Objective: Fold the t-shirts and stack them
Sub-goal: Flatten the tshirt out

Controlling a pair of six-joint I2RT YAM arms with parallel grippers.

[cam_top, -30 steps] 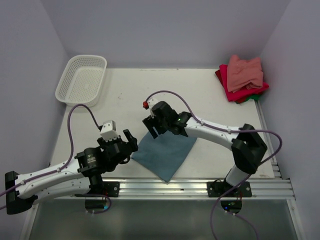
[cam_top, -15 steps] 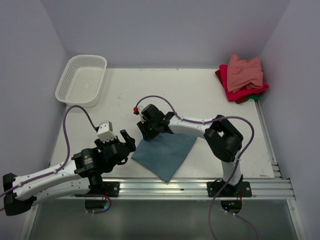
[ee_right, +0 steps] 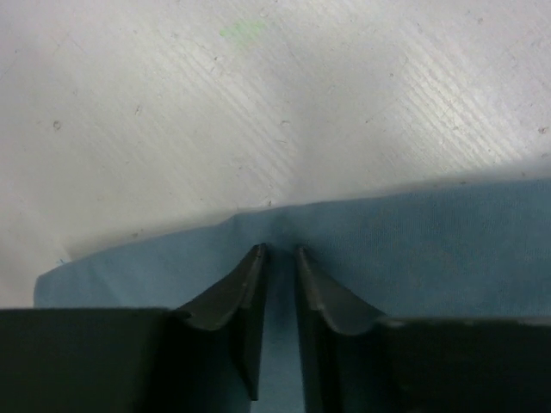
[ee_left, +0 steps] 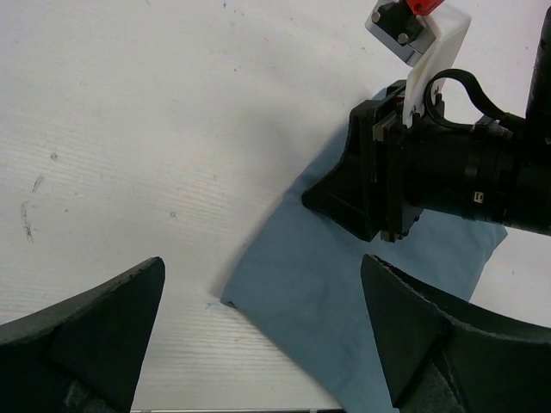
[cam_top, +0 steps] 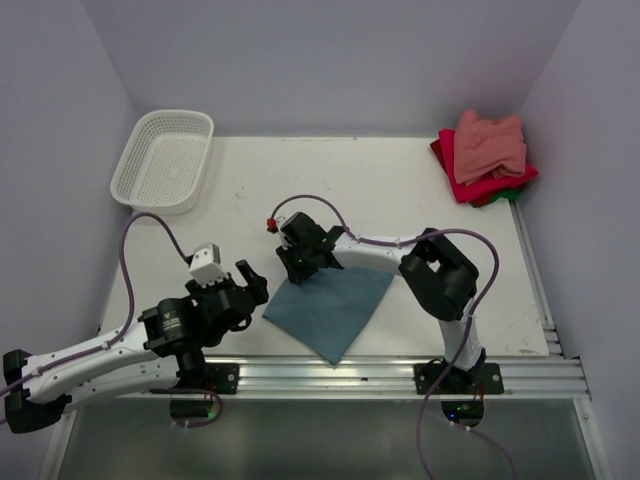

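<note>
A folded teal-blue t-shirt (cam_top: 332,305) lies flat near the table's front edge, seen from close by in the left wrist view (ee_left: 344,292). My right gripper (cam_top: 297,268) is pressed down on its far left edge. In the right wrist view its narrow jaws (ee_right: 280,251) pinch a small ridge of the teal cloth (ee_right: 430,249). My left gripper (cam_top: 254,284) hovers open just left of the shirt, and its wide fingers (ee_left: 263,262) frame the shirt's left corner. Folded pink, red and green t-shirts (cam_top: 485,155) are stacked at the far right corner.
A white mesh basket (cam_top: 165,160) stands at the far left corner. The metal rail (cam_top: 400,372) runs along the near edge behind the shirt's front corner. The right arm's elbow (cam_top: 440,270) is folded just right of the shirt.
The right gripper has moved left and down onto the shirt's far edge and its jaws have closed on the cloth. The left arm has drawn back slightly to the left, still open.
</note>
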